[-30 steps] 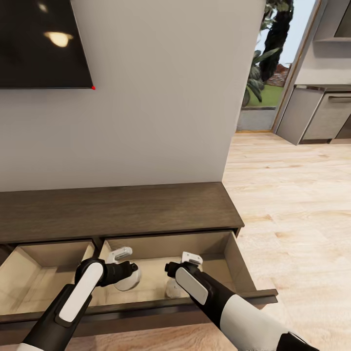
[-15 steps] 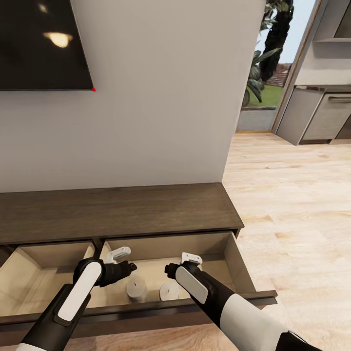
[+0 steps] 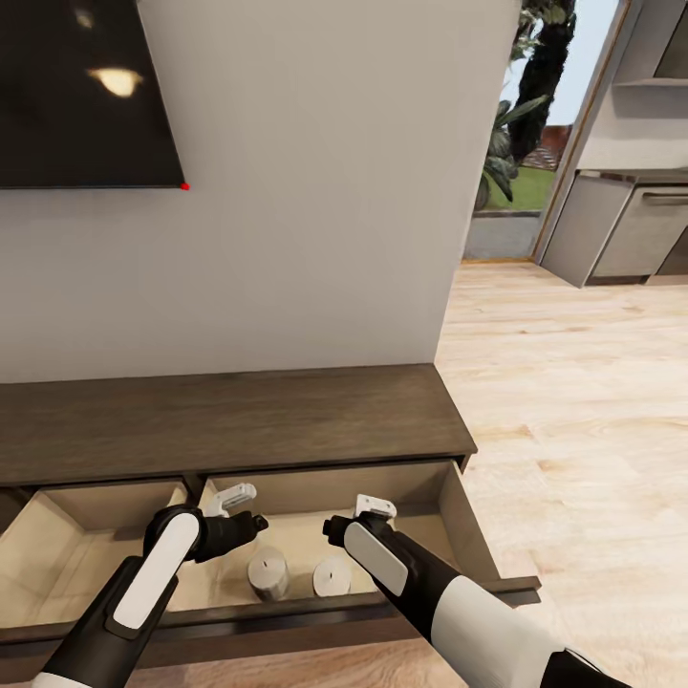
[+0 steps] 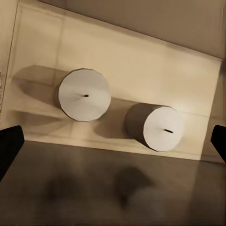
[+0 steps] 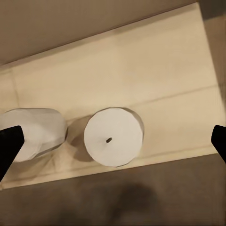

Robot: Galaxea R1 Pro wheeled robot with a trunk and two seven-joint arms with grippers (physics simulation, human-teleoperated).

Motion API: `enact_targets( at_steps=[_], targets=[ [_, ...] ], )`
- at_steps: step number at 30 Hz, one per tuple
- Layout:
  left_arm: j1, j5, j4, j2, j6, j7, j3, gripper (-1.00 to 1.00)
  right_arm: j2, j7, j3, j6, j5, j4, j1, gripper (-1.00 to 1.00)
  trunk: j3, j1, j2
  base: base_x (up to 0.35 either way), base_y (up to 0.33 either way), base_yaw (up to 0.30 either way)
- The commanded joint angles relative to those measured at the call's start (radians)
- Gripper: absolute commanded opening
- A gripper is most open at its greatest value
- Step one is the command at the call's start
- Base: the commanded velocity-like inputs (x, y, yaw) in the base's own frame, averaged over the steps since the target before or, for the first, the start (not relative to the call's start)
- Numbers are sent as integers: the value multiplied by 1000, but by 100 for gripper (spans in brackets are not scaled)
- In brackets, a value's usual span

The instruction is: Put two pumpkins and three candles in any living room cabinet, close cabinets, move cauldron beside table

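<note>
The cabinet [image 3: 229,416] is a long, low, dark brown unit with both drawers pulled open. Two off-white candles stand upright side by side on the pale floor of the right drawer, one [image 3: 268,573] [image 4: 84,94] to the left of the other [image 3: 332,576] [image 5: 114,136]. My left gripper [image 3: 237,511] [image 4: 113,141] hovers open just above them. Over the same drawer, my right gripper [image 3: 371,511] [image 5: 113,143] is open too, with nothing between its fingers. The pumpkins and the cauldron are out of view.
The left drawer [image 3: 86,545] is open with pale wood inside. A dark TV [image 3: 86,86] hangs on the wall above the cabinet. To the right, light wood floor [image 3: 573,401] runs toward a glass door [image 3: 516,143] and grey kitchen cupboards [image 3: 631,229].
A second ago the two candles were right at my grippers; they have dropped and now stand on the floor of the right drawer. The head camera tilted slightly up.
</note>
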Motion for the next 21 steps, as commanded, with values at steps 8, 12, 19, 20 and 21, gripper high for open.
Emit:
enact_targets(
  at_steps=[8, 12, 19, 20, 21],
  targets=[
    [-1, 10, -3, 1, 1, 10, -2, 100, 0, -6, 1, -3, -2, -6, -1, 100, 24, -31, 56, -123, 0, 0],
    [-1, 11, -4, 1, 1, 10, -2, 100, 0, -6, 0, -5, -1, -5, -1, 100, 37, -46, 84, -69, 0, 0],
    [-1, 13, -7, 1, 1, 10, -2, 100, 0, -6, 0, -3, -1, -7, -1, 100, 59, -73, 133, -102, 0, 0],
    [-1, 13, -7, 1, 1, 10, -3, 100, 0, -6, 0, -4, -1, -8, -1, 100, 62, -77, 140, -12, 0, 0],
    [-1, 13, -8, 0, 1, 10, -3, 100, 0, -6, 0, -5, -1, -9, -1, 100, 65, -81, 147, -8, 0, 0]
  ],
)
